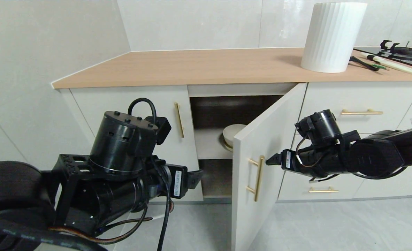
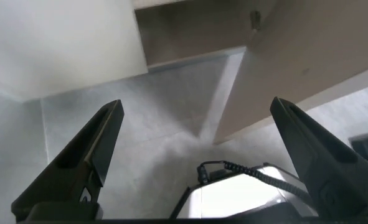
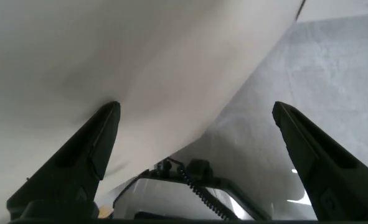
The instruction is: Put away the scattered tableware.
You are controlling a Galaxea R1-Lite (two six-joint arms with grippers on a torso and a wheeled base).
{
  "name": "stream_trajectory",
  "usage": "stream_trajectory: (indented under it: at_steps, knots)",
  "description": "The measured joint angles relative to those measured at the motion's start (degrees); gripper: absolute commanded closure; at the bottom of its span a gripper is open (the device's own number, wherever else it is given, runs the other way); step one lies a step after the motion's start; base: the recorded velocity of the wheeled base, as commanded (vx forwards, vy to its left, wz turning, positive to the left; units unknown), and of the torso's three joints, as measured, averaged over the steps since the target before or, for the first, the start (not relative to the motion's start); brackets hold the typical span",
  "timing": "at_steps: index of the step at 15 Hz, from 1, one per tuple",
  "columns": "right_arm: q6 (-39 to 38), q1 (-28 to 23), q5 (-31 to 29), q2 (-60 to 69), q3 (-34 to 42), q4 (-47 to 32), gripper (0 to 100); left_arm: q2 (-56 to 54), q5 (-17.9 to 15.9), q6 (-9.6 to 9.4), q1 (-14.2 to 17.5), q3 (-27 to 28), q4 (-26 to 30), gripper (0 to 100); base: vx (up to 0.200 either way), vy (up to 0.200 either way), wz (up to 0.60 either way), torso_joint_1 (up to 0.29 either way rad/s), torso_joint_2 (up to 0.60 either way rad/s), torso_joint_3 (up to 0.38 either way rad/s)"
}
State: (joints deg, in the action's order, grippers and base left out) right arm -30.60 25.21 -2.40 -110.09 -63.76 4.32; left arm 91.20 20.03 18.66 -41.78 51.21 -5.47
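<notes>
A beige bowl sits on the shelf inside the open cabinet under the wooden counter. The white cabinet door stands swung out, with a gold handle on its face. My right gripper hangs just to the right of that handle, close to it but apart. In the right wrist view it is open and faces the door's white panel. My left gripper is low, by the left edge of the cabinet opening. It is open with nothing between its fingers.
A tall white ribbed container stands on the counter at the right. Beside it lie a black utensil and a white-handled one, near a black stove grate. Drawers with gold handles are to the right. Grey floor lies below.
</notes>
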Motion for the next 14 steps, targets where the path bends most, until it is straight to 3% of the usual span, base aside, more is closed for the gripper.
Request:
stream_trajectory:
  at_steps: [4, 8, 10, 14]
  knots:
    - [-4.43, -0.07, -0.55, -2.65, -0.16, 6.63, 0, -2.08, 4.33, -3.56, 0.05, -0.09, 0.46, 0, 0.000, 0.000, 0.00, 0.000, 0.00, 0.000]
    - [-9.56, 0.01, -1.45, -4.90, -0.13, 12.98, 0, -4.60, 4.99, -3.69, 0.05, -0.13, 0.46, 0, 0.000, 0.000, 0.00, 0.000, 0.00, 0.000]
    - [-11.00, -0.05, -5.61, -6.61, -0.73, 19.44, 0, -5.07, 4.99, -3.67, 0.02, -0.13, 0.41, 0, 0.000, 0.000, 0.00, 0.000, 0.00, 0.000]
    - [-14.12, -0.02, -9.89, -9.97, -3.50, 20.99, 0, -5.40, 5.01, -3.67, 0.05, -0.11, 0.39, 0, 0.000, 0.000, 0.00, 0.000, 0.00, 0.000]
